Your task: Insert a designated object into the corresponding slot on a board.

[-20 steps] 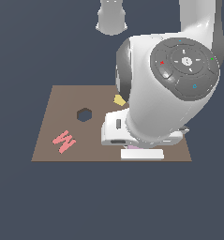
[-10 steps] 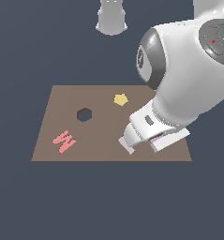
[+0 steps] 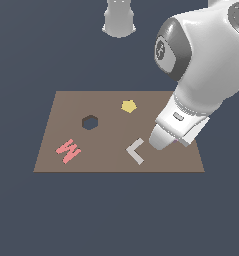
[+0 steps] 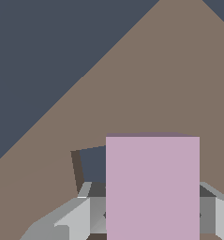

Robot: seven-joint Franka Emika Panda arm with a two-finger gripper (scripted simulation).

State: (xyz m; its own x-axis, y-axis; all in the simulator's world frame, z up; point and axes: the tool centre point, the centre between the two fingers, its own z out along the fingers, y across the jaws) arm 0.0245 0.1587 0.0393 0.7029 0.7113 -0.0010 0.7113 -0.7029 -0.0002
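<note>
In the wrist view the lilac block (image 4: 152, 187) stands upright between my two grey fingers (image 4: 69, 220), and my gripper (image 4: 152, 222) is shut on it. Just behind the block lies the slot (image 4: 91, 165), a dark rectangular cut-out in the brown board (image 4: 155, 84); the block hides part of it. In the exterior view the arm's white hand (image 3: 173, 127) hangs low over the board's (image 3: 106, 160) right part and hides the fingers, the block and the slot.
On the board lie a dark hexagonal hole (image 3: 90, 122), a yellow pentagon (image 3: 129, 106), a pink W-shaped piece (image 3: 68, 150) and a grey L-shaped piece (image 3: 136, 150) just to the exterior view's left of the hand. The robot's base (image 3: 120, 20) stands behind the board.
The arm has swung toward the exterior view's right and turned, uncovering the yellow pentagon and the grey L piece. The hand with the block has moved from the board's front edge to over its right part.
</note>
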